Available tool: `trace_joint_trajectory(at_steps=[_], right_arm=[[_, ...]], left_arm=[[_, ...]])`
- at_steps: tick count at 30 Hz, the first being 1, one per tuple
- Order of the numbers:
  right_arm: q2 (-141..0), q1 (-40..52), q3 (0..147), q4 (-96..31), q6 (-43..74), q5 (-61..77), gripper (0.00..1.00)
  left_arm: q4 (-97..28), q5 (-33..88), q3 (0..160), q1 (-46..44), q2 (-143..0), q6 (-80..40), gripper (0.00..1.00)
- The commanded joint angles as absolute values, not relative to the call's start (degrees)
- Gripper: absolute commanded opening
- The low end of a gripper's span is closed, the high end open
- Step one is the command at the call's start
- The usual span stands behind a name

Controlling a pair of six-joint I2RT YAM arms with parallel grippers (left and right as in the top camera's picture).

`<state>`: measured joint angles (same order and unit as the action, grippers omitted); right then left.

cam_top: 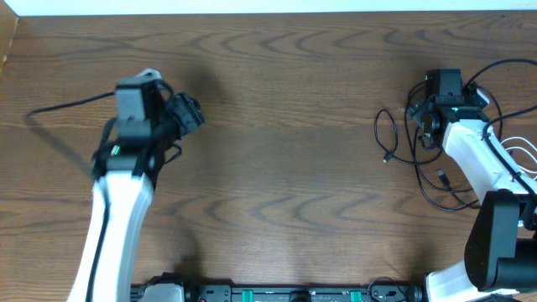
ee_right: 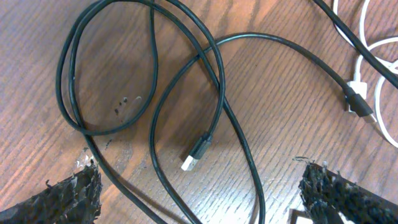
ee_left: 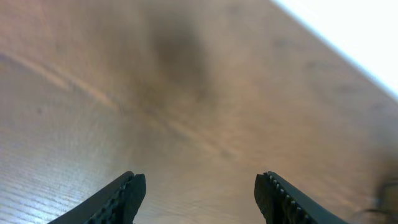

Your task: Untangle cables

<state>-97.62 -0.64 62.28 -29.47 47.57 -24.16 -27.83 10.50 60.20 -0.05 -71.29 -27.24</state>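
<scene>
Cables (ee_right: pixel 211 68) black, looped, under right pincer (ee_right: pixel 202 180), fingers apart; white cord (ee_right: pixel 358 82) alongside; left pincer (ee_left: pixel 202 186) apart over table (ee_left: pixel 186 93).

cables (ee_right: pixel 198 149) looped on table (cam_top: pixel 285 126) right side, under right tool (ee_right: pixel 205 186) | left tool (ee_left: pixel 200 183) well apart, left side

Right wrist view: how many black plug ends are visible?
2: the central plug, silver-tipped, and the right plug beside the white cord; others may be hidden.

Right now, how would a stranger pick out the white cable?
Go to the right end of the table, where the right gripper hangs over tangled cords. The white cable lies in that tangle: the only white one among black neighbours.
</scene>
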Motion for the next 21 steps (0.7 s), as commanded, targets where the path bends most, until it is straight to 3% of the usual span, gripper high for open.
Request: trace_joint_trajectory(at_steps=[1, 11, 21], right_arm=[[-97.7, -0.8, 62.9, -29.6, 47.9, -24.9, 0.99], [-97.7, -0.8, 62.9, -29.6, 47.9, -24.9, 0.99], [-97.7, -0.8, 62.9, -29.6, 47.9, -24.9, 0.99]], left_arm=[[-27.8, 10.0, 59.8, -0.1, -62.2, -28.0, 0.63], [-27.8, 10.0, 59.8, -0.1, -42.0, -28.0, 0.63], [-31.6, 10.0, 59.4, -0.1, -35.0, -27.9, 0.63]])
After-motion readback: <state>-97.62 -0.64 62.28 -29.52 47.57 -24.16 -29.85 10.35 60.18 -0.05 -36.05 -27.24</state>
